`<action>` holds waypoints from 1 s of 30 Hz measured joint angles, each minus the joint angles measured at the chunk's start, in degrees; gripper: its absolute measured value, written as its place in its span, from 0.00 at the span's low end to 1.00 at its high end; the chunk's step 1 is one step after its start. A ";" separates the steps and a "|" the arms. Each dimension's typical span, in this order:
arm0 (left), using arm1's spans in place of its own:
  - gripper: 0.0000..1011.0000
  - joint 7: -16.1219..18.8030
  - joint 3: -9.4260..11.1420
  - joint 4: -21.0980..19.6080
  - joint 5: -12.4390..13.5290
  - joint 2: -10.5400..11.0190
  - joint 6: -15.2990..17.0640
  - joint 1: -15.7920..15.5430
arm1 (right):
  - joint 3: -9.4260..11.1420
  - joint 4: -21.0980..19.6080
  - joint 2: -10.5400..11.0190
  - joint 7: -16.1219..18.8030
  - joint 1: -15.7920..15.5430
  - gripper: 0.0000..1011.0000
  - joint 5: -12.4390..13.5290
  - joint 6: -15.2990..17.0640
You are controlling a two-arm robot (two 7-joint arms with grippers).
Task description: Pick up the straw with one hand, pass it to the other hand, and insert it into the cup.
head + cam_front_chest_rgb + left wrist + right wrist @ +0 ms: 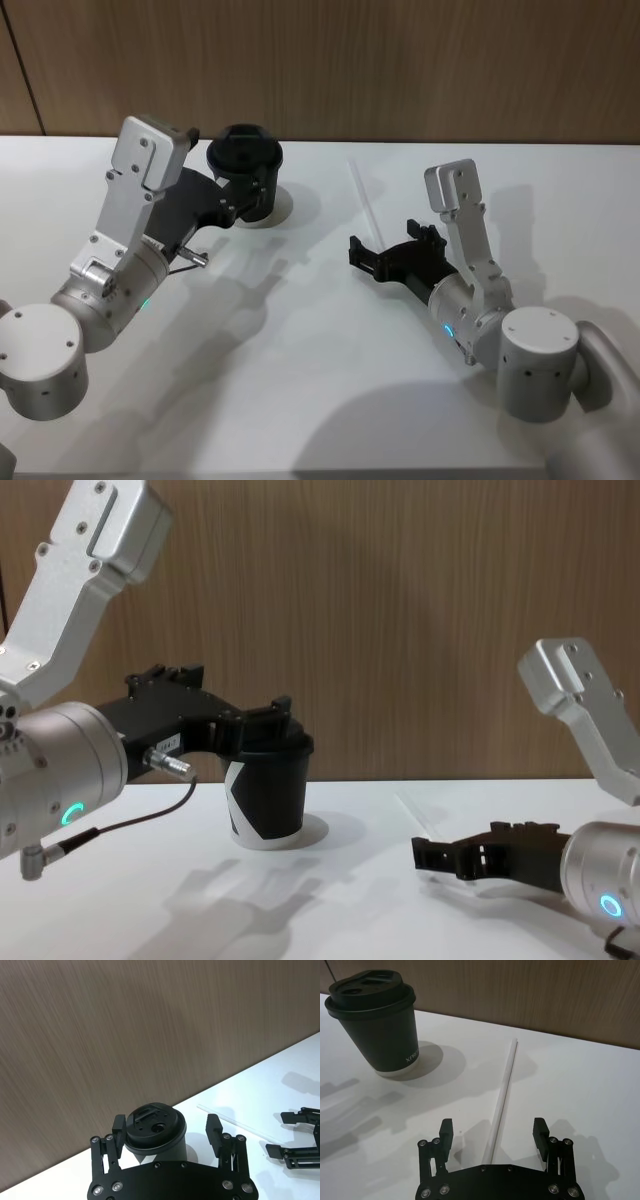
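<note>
Wood-grain panelling [400, 60] backs a white table [320, 390] where both arms of the robot reach forward.

On the left, the left gripper [166, 1127], with a green ring light [70, 815] on its silver wrist and a black cable [130, 825] hanging from a silver plug [170, 762], is held at lid height around the cup [245, 160]. Its fingers [214, 1127] are spread, one to either side of the domed lid. A gap shows beside at least one of them, so the cup is bracketed rather than gripped. The black cup stands upright on the table near the wall.

To the cup's right, apart from it, the straw [362, 195] lies flat on the tabletop, its far end pointing toward the panelling.

On the right, the right gripper [364, 256], its wrist lit blue [610, 907], sits low over the table with its fingers [540, 1130] wide apart. In the right wrist view the near end of the straw runs between them, touching neither.
</note>
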 joint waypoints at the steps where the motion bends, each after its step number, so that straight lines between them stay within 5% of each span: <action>1: 0.99 0.00 0.00 0.00 0.00 0.00 0.00 0.00 | 0.03 0.16 -0.08 0.03 0.00 0.99 -0.07 -0.04; 30: 0.99 0.00 0.00 0.00 0.00 0.00 0.00 0.00 | 0.81 1.95 -0.89 1.13 0.15 0.99 -1.24 -0.14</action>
